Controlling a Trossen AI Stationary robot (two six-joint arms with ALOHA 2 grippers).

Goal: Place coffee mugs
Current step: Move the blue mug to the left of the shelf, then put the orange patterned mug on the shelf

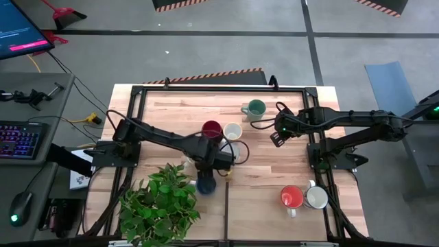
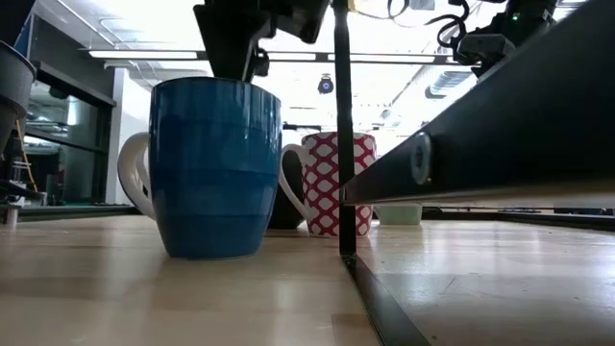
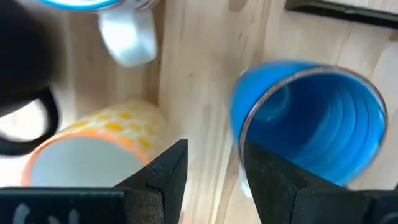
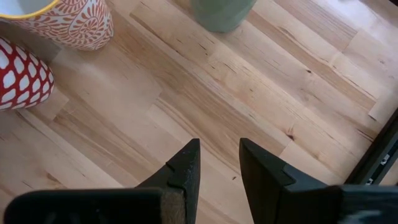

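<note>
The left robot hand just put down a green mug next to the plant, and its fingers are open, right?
Not quite: the mug is blue, not green. The high view shows it standing by the plant, under the left gripper. The left wrist view shows the fingers apart beside its rim, holding nothing.

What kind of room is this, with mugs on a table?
Probably a robotics lab or workshop: two arms are mounted on a framed wooden table, a keyboard and monitor sit beside it, and hazard-striped tape marks the floor.
</note>
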